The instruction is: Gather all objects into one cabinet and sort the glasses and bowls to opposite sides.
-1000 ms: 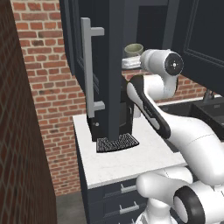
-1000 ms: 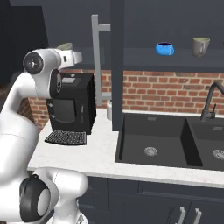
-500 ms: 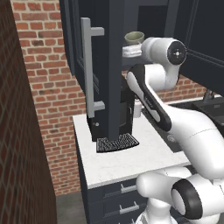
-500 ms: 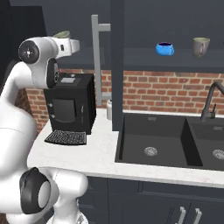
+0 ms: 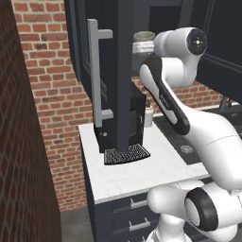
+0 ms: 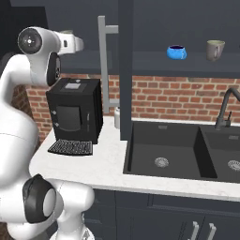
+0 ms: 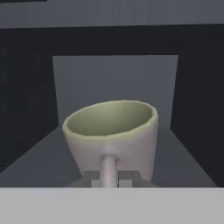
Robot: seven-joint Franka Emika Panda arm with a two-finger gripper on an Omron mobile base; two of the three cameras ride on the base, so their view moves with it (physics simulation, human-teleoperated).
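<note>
Nearest, the gripper (image 7: 108, 178) clamps the handle of a grey-beige mug (image 7: 111, 135), holding it above the cabinet shelf (image 7: 183, 162). Farther right in another cabinet sit the blue cup (image 6: 176, 51) and a second mug (image 6: 215, 49). This mug seems not yet set down, and no bowl is visible.

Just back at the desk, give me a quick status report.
Gripper shut on grey-beige mug, raised at cabinet shelf height. Blue cup already shelved. Path clear.
</note>
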